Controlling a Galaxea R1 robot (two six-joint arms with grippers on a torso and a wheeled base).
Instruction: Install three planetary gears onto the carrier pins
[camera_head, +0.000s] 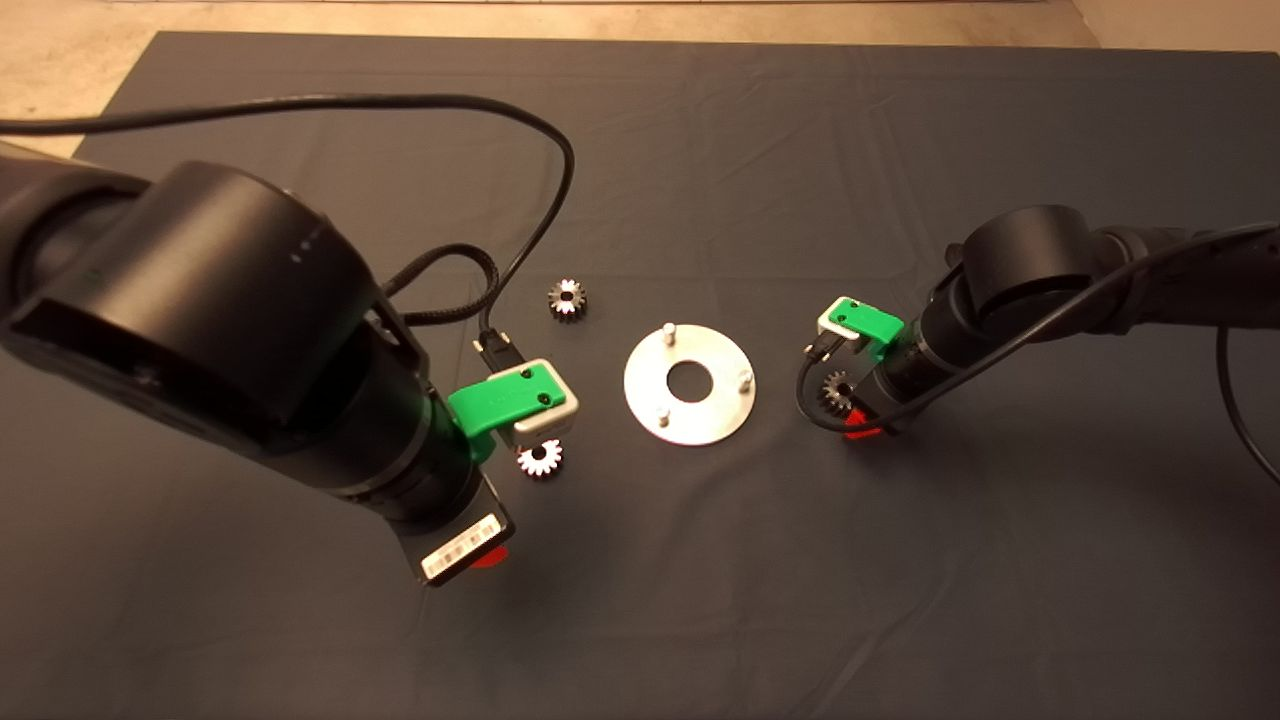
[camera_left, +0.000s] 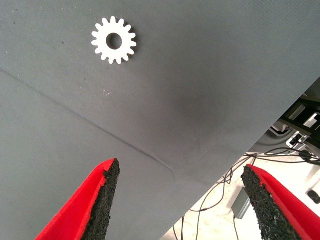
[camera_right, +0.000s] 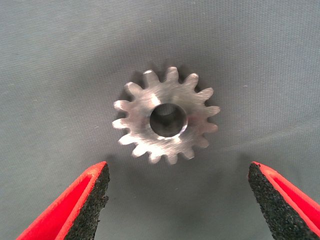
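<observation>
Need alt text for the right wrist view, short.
A small shiny steel spur gear with pointed teeth and a round centre bore lies flat on the dark grey mat, close below the camera. The right gripper is open, its red fingers with black pads spread wider than the gear and not touching it.

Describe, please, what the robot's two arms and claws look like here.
Both arms are black and rounded. Each carries a green plate on a pale block near the wrist, with black cables looping off. The left arm also bears a white barcode sticker. The left claw and right claw each have two red fingers faced with rough black pads.
</observation>
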